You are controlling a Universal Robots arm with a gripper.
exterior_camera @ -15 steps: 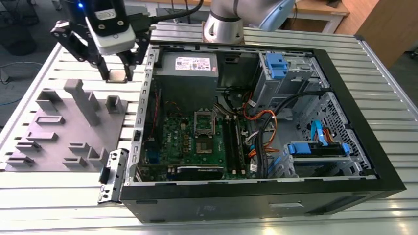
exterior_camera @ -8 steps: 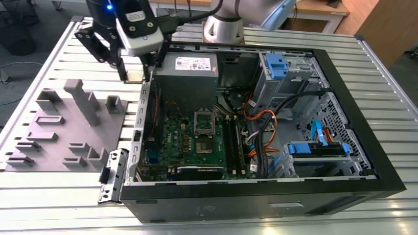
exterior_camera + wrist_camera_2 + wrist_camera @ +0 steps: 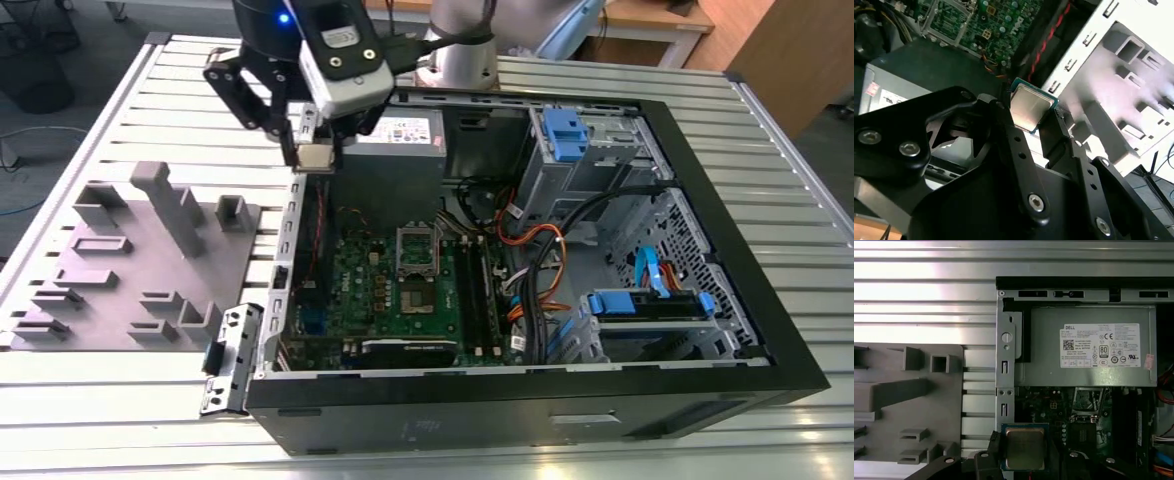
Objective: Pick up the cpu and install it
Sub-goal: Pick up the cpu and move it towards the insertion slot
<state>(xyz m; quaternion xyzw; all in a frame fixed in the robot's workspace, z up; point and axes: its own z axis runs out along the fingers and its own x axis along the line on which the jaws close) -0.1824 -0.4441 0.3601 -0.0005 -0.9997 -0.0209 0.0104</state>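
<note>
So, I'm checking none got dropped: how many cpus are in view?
1: the cpu, clamped in the gripper over the case edge nearest the tray. Others could be hidden.

Gripper (image 3: 1029, 114) black; angular linked fingers (image 3: 1014, 145); silver hex screws (image 3: 1036, 201); wrist housing (image 3: 344, 55) white-grey; blue light (image 3: 283, 17); arm tube (image 3: 461, 45) silver-grey.

A slatted aluminium tabletop (image 3: 781, 160) carries a grey moulded plastic tray (image 3: 134, 270) at the exterior view's left and an open black computer case (image 3: 534, 405) just beside it.
</note>
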